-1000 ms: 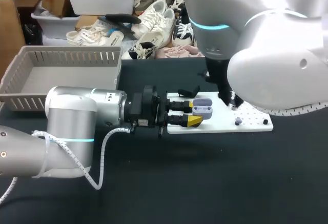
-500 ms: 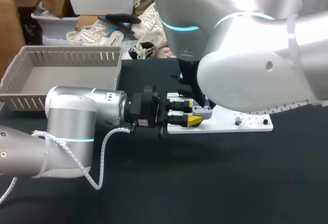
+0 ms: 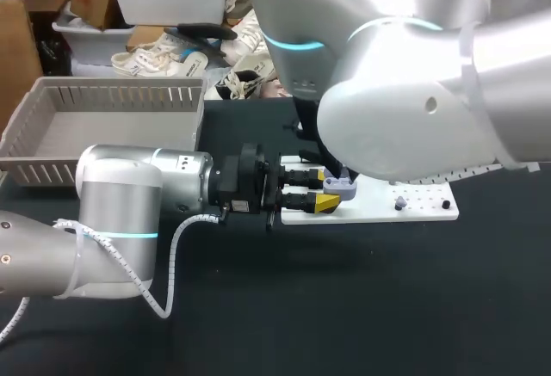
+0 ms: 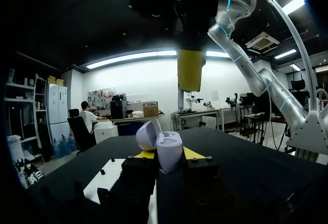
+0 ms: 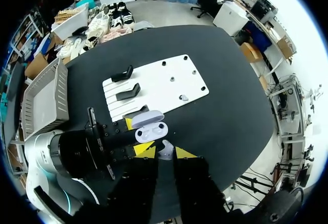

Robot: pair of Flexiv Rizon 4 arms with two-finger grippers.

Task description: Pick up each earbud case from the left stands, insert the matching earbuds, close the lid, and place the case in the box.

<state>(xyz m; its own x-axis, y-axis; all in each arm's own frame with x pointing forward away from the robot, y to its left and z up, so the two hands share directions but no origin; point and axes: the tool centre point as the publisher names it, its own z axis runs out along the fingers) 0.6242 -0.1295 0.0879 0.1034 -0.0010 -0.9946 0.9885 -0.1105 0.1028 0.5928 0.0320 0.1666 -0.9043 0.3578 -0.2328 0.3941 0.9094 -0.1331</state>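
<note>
**Earbud insertion, case presented for loading.** My left arm [image 3: 129, 212] lies low along the dark surface [image 3: 387, 307]. Its jaws are closed on the body of the open earbud case [image 3: 341, 188], one yellow tip on each side, holding it at the edge of the white plate [image 3: 422, 208] nearest that arm. I judge the case is held off its stand, lid [image 5: 147, 117] swung back and wells upward, so that a bud can enter straight from above. My right arm [image 3: 405, 92] stands over it for that reason. Its jaws point down and appear to be gripping a small pale earbud [image 5: 165, 150] between the yellow tips, just short of the case. The step in hand is therefore the first insertion; both wells look empty, though the detail is small. In the head view the bulk of the right arm hides part of its jaws and leaves much of the case visible. That view does show the grey box [image 3: 34, 148] well apart, beyond my left arm. The left wrist view looks along the surface: one yellow finger [image 4: 190, 70] of the right jaws hangs directly above the case with a clear gap between them, and the lid leans away; the earbud is not visible there. The right wrist view alone gives the plan alignment of bud over wells. It also shows two black stands [image 5: 128, 92] bare on the plate, and a small pale piece [image 5: 183, 97] too small to identify.
</note>
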